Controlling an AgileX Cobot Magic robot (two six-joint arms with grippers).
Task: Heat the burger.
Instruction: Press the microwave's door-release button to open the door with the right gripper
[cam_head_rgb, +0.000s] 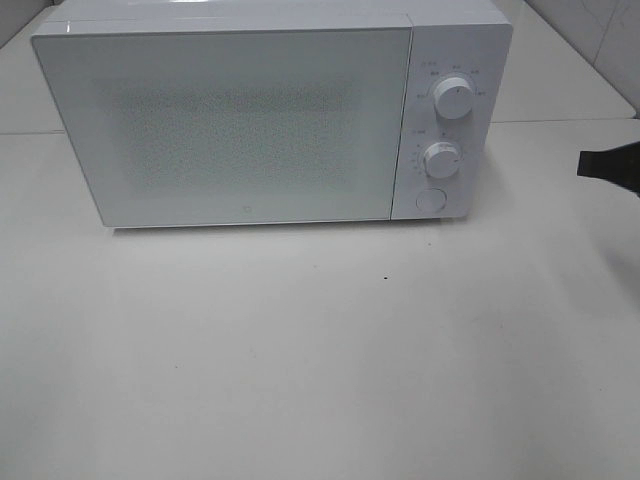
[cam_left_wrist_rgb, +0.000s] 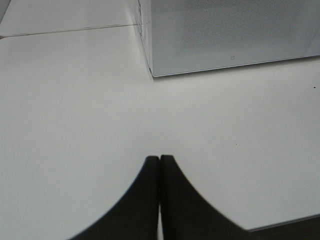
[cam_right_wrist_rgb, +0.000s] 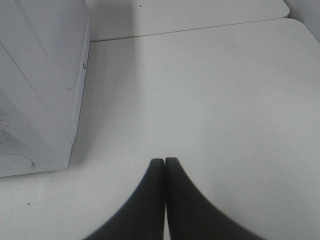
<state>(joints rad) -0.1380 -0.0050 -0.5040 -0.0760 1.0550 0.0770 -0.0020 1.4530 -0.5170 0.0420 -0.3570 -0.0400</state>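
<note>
Item: burger, not visible in any view; whether it sits behind the closed door (cam_head_rgb: 230, 125) cannot be told, since the frosted panel shows nothing inside. Handling, by judgement: light, soft and stacked, likely to squash or shear apart between layers; best taken gently across the sides of the bun, low enough to trap the filling. Fixture: white microwave (cam_head_rgb: 250, 60) at the desk's (cam_head_rgb: 300, 350) far edge, with upper knob (cam_head_rgb: 455, 98), lower knob (cam_head_rgb: 441, 159) and round button (cam_head_rgb: 431, 200) on its right-hand panel. Right gripper (cam_right_wrist_rgb: 164, 161): fingers pressed together, nothing between them, hovering over bare desk beside the microwave's right side, level with the control panel. Left gripper (cam_left_wrist_rgb: 160, 158): likewise closed and empty, low over the desk in front of the microwave's left front corner, outside the high view.
</note>
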